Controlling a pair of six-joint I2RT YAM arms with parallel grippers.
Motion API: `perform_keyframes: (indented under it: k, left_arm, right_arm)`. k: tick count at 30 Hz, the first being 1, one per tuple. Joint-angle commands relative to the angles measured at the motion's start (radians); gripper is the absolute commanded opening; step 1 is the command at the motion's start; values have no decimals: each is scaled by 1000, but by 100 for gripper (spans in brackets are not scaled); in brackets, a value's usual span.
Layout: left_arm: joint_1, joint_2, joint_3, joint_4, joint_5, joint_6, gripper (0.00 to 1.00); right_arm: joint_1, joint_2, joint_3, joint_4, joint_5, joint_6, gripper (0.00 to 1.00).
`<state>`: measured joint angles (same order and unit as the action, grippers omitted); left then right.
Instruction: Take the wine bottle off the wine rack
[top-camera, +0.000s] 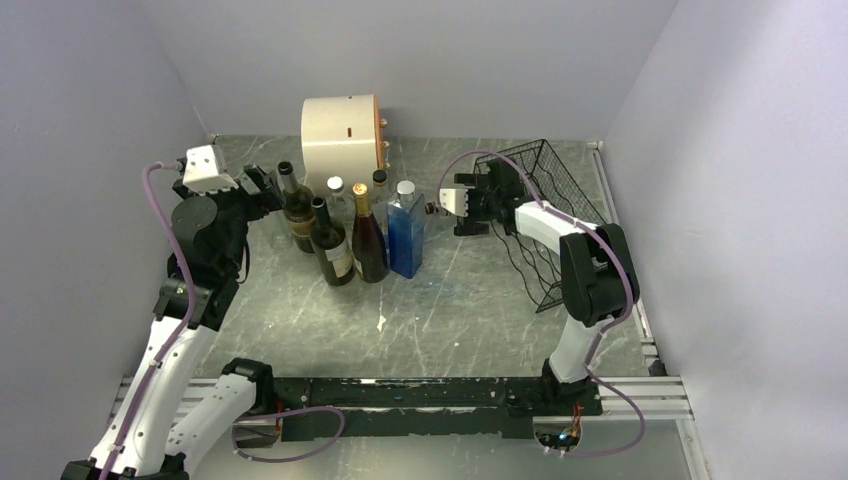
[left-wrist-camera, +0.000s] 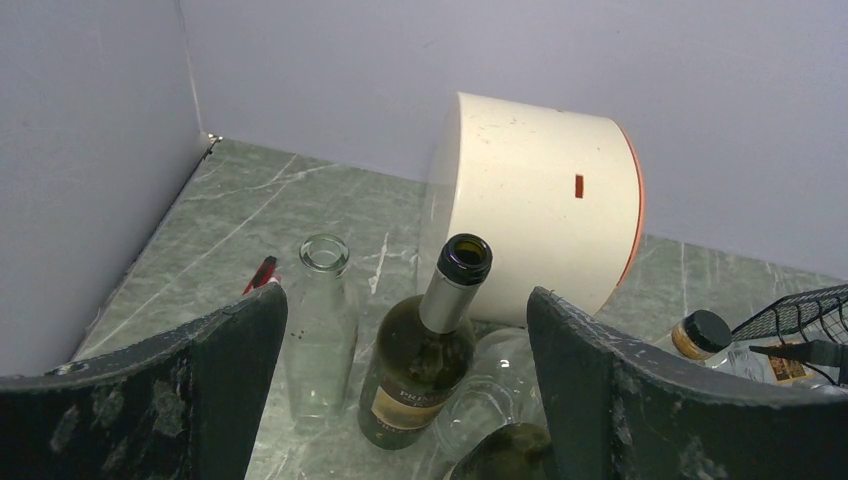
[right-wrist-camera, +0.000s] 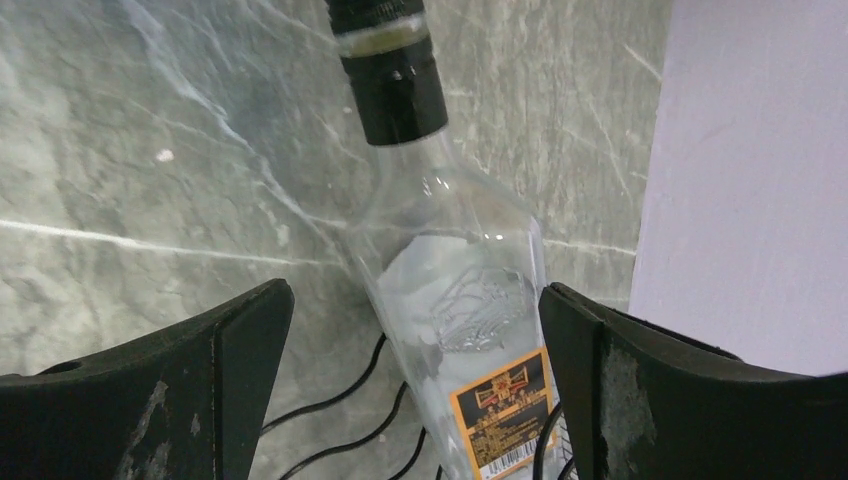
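Observation:
The wine bottle (right-wrist-camera: 455, 290) is clear glass with a black cap and an orange-and-black label. It lies in the black wire wine rack (right-wrist-camera: 340, 400), its neck sticking out over the table. My right gripper (right-wrist-camera: 410, 300) is open and straddles the bottle's shoulder. A gap shows on the left side, and the right finger (right-wrist-camera: 640, 390) is close beside the glass. From above, the right gripper (top-camera: 470, 205) sits at the left face of the wine rack (top-camera: 560, 180), where the bottle's cap (top-camera: 434, 208) pokes out. My left gripper (top-camera: 265, 185) hangs open over other bottles.
A cream drum (top-camera: 340, 135) lies at the back. Several upright bottles stand in a cluster in front of it, including a dark one (top-camera: 332, 245) and a blue one (top-camera: 406, 235). Below the left gripper (left-wrist-camera: 405, 300) stand a green bottle (left-wrist-camera: 425, 350) and a clear one (left-wrist-camera: 322, 320).

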<state>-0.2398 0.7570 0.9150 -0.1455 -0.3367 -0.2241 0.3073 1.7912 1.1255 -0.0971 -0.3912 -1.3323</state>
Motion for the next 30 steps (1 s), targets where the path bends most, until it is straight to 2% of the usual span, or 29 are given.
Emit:
perform_keyframes:
  k: [1, 9, 12, 17, 25, 30]
  left_arm:
    - [-8, 5, 8, 31, -14, 8, 93]
    - [-7, 8, 7, 31, -21, 11, 93]
    - [-7, 11, 6, 32, -21, 11, 93]
    - [-10, 14, 6, 32, -14, 9, 93]
    - [-19, 32, 5, 33, -8, 6, 93]
    - [-21, 42, 5, 33, -2, 5, 93]
  right_arm:
    - [-36, 38, 68, -97, -58, -43, 99]
    - [-53, 94, 104, -76, -111, -28, 99]
    - [-66, 98, 91, -36, -51, -17, 98]
    - [-131, 57, 41, -39, -25, -22, 98]
    - [-203, -24, -56, 69, -40, 30, 98]
    - [-208, -41, -55, 36, -48, 12, 98]
